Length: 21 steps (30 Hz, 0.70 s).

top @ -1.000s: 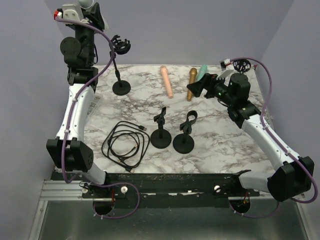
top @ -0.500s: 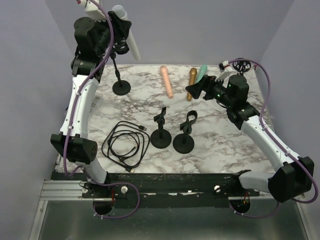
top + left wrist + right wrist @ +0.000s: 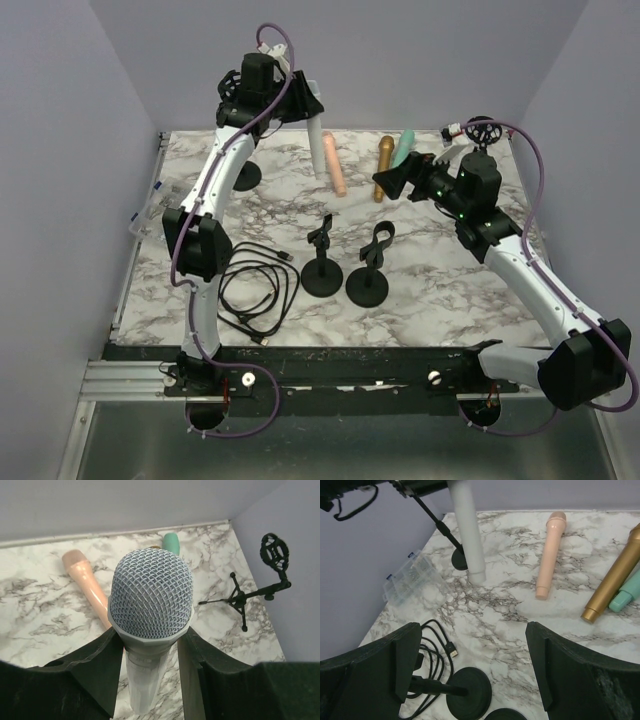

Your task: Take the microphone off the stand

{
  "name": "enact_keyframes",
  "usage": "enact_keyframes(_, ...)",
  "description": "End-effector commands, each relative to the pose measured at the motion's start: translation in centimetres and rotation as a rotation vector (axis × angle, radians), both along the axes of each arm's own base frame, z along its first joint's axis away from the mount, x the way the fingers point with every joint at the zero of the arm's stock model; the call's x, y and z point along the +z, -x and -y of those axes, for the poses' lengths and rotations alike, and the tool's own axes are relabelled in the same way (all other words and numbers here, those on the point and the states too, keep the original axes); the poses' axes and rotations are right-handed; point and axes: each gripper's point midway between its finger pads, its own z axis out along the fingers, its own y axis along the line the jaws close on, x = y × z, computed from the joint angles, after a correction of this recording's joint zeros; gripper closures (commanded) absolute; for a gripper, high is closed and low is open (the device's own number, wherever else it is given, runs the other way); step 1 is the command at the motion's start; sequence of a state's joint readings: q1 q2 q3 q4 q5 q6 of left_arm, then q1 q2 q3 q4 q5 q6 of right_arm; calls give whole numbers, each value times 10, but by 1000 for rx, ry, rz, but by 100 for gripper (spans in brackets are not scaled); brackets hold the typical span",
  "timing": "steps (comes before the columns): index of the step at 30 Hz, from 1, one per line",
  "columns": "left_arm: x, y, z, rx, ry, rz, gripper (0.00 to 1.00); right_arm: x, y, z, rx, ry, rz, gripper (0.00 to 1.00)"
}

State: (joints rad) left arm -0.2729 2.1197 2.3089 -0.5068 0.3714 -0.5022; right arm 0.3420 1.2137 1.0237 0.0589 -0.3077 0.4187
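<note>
White microphone (image 3: pixel 316 148) held in the left tool (image 3: pixel 303 101), off its stand (image 3: pixel 243 176). Mesh head (image 3: pixel 151 594) faces the left wrist camera; the body runs down between the two fingers (image 3: pixel 95 667), which press it on both sides just under the head. Handle points down toward the tabletop (image 3: pixel 440 290); cannot tell if the tail end touches the marble. In the right wrist view the body (image 3: pixel 467 530) stands nearly upright, a little in front of the stand's round base (image 3: pixel 459 559).

Stand sits at the back left, partly hidden by the left arm, its rod slanting up to the left.

Just right of the held microphone lies a peach microphone (image 3: pixel 333 165); farther right are a gold microphone (image 3: pixel 384 167) and a green one (image 3: pixel 403 148), side by side.

Right tool (image 3: pixel 393 178) hovers over the gold microphone, fingers (image 3: pixel 402 652) spread wide, nothing between them.

Mid-tabletop: two short clip stands (image 3: pixel 322 262) (image 3: pixel 368 268), near each other. Left of them is a coiled black cable (image 3: pixel 255 290). A clear plastic box (image 3: pixel 150 205) sits at the left edge. A tripod stand with a ring mount (image 3: pixel 270 575) stands at the back right corner.
</note>
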Motion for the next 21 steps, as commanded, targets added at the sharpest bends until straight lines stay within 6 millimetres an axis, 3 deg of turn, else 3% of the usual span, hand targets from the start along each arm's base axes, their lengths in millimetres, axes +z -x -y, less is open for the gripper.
enact_keyframes(1,-9,-6,29,-21,-11,21,100,4,1,-1,-11,-7,26,7)
enact_keyframes(12,-119,-28,34,75,-53,-208,100,-6,-5,-5,-10,14,1,7)
enact_keyframes(21,-175,-36,42,67,-31,-301,100,-14,-10,-5,-19,33,-17,6)
